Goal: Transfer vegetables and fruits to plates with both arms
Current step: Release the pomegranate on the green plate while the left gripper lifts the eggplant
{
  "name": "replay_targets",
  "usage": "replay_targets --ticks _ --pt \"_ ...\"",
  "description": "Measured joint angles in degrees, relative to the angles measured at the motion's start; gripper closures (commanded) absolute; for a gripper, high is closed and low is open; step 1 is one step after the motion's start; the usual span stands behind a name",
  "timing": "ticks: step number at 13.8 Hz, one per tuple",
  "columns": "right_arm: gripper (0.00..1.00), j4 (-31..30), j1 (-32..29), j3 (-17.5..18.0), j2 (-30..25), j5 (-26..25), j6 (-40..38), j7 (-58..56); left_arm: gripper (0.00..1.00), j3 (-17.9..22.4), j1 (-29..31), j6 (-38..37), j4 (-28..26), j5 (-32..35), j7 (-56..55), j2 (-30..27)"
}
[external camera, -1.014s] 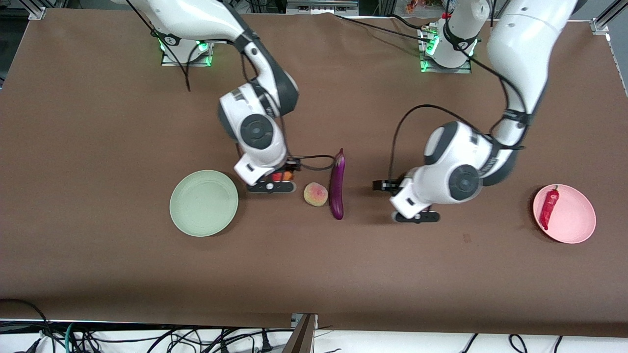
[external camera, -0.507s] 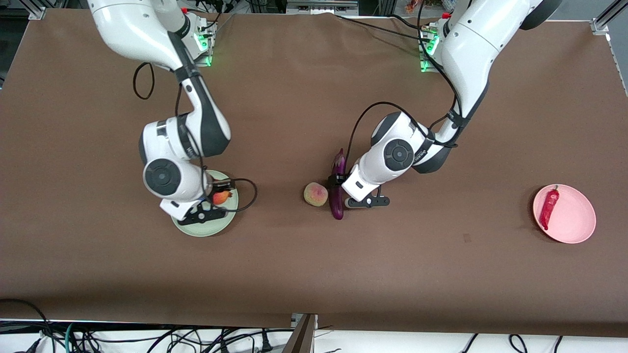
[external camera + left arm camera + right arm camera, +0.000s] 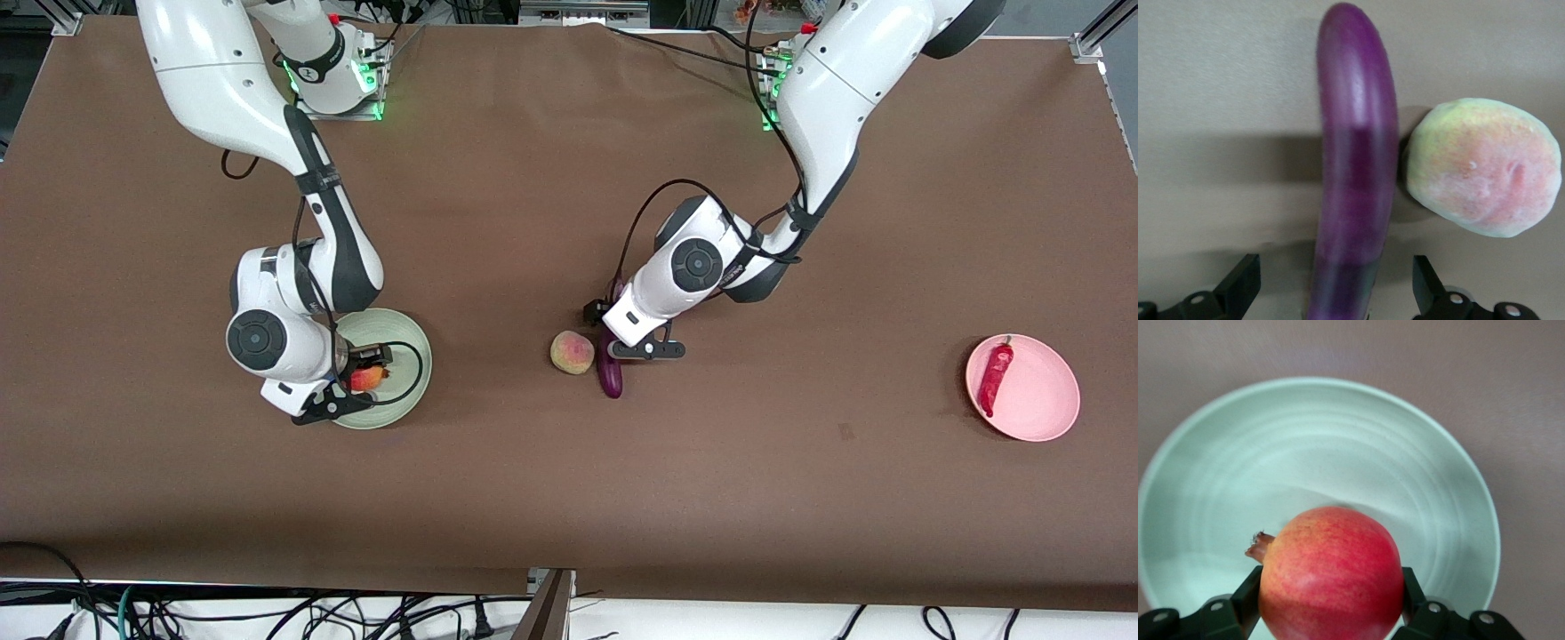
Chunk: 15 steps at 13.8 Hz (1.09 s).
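In the front view, the right gripper had travelled within the last second from beside the pale yellow-pink peach-like fruit to a spot over the round pale mint green plate, carrying the small red fruit with a yellowish blush. Over the same second the left gripper had come across from the bare brown table and dropped over the long glossy purple eggplant. So one fruit looked about ready to be released and the last vegetable about to be taken. The red chili pepper already lay on the light pink plate, well apart from both grippers.

In the left wrist view, the left gripper stood wide apart, its fingers straddling the eggplant without touching it; the peach-like fruit sat just beside the eggplant.

In the right wrist view, the right gripper was clamped on the red fruit, directly above the green plate.
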Motion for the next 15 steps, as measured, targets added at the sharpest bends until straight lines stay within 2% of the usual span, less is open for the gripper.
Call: replay_targets --ticks 1,3,4,5,6,7,9,12,15 --pt "0.25 -0.16 -0.24 -0.04 -0.44 -0.01 0.03 -1.37 0.09 0.02 -0.06 0.15 0.0 0.02 0.0 0.15" --pt "0.07 -0.27 -1.45 -0.1 -0.5 -0.02 0.15 -3.09 0.45 0.08 -0.08 0.2 -0.01 0.09 0.0 0.44" --pt "0.06 -0.33 -2.03 -0.1 -0.49 -0.02 0.26 -3.63 0.58 0.1 -0.11 0.23 -0.01 0.12 0.0 0.57" --pt "0.01 -0.34 -2.41 -0.1 -0.49 -0.01 0.35 -3.73 0.68 0.11 -0.12 0.26 -0.01 0.15 0.0 0.71" --pt "0.01 -0.33 -2.51 -0.1 -0.51 -0.01 0.47 -3.71 0.88 0.18 -0.12 0.31 -0.01 0.16 -0.05 0.83" --pt "0.01 -0.3 -2.49 -0.02 -0.58 0.0 0.62 -3.69 0.99 0.37 -0.03 0.32 -0.01 0.16 -0.08 0.85" --pt "0.01 0.37 -2.35 0.31 -1.11 0.08 0.14 -2.65 1.0 0.62 0.68 -0.51 0.28 0.16 -0.09 0.69" --pt "0.01 5.18 -1.1 1.3 -2.5 0.11 -5.54 5.42 1.0 1.65 2.54 -3.67 1.02 0.19 -0.09 -1.21" --pt "0.01 9.54 2.95 2.56 -3.24 0.18 -7.74 16.44 1.0 5.94 3.06 -12.33 2.14 0.21 -0.08 -6.6"
